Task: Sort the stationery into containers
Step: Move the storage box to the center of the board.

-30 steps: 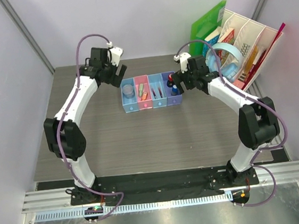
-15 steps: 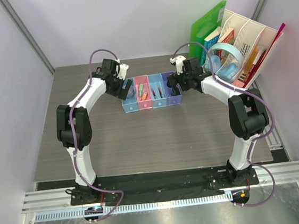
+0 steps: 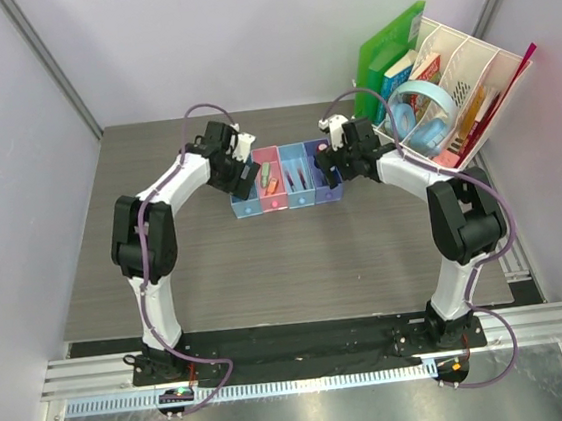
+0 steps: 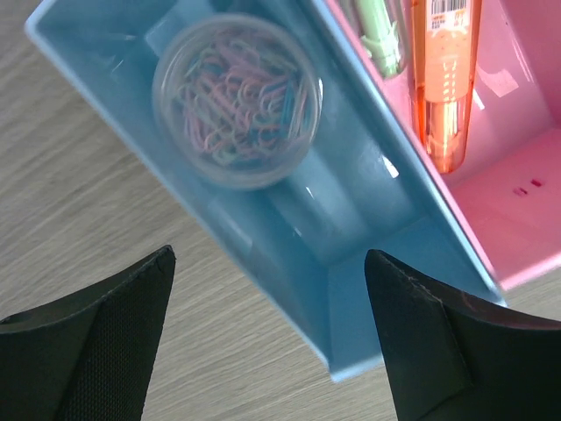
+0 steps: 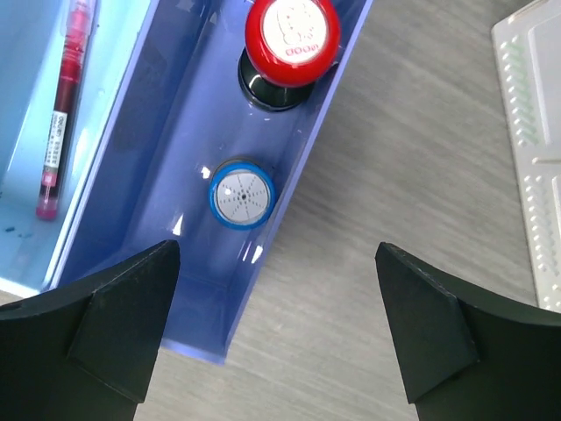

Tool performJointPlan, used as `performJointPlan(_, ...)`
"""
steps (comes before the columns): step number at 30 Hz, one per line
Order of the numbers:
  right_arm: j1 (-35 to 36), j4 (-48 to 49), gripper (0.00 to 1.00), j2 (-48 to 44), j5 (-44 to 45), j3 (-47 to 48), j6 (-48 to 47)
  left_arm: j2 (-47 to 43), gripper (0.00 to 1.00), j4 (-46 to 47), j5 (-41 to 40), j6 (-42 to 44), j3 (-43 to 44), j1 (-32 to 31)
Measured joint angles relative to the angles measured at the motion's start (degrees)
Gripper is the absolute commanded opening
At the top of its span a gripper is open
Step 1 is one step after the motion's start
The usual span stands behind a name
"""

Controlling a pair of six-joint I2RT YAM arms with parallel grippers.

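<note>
The left gripper (image 4: 267, 263) has its two dark fingers (image 4: 96, 342) spread wide with nothing between them. In the left wrist view they sit in the bottom corners, above the end wall of the outer light blue tray (image 4: 351, 289) and the grey table (image 4: 79, 202). Inside that tray, at upper left, lies a round clear tub (image 4: 237, 96) of coloured paper clips. At upper right is the pink tray (image 4: 526, 202), where the orange piece (image 4: 447, 79) and the green piece (image 4: 379, 31) lie side by side.

The right gripper (image 5: 279, 250) is likewise parted and empty, poised over the end of the purple-blue tray (image 5: 149, 175). The blue-capped bit (image 5: 242, 194) stands mid-frame and the red-capped bit (image 5: 292, 35) at the top — both caps face the camera. At far left a red pen (image 5: 61, 114) lies in the inner light blue tray (image 5: 22, 132).

From above, the four trays form one joined row at upper centre, a gripper at each end. The white organizer (image 3: 460, 91) stands at upper right with blue headphones (image 3: 422, 115) and a green folder (image 3: 389, 43).
</note>
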Motion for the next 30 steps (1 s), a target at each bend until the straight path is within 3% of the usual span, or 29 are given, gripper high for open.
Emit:
performJointPlan(19, 10.6, -2.5, 1.00, -19.3, 1.4, -17.0, 0.0, -5.1, 0.88, -1.8, 0.7, 1.1, -12.0, -3.8)
performJointPlan(30, 11.6, -4.7, 1.00, -19.8, 1.8, -19.1, -0.9, -5.6, 0.89, -2.3, 1.1, 1.5, -12.0, -4.0)
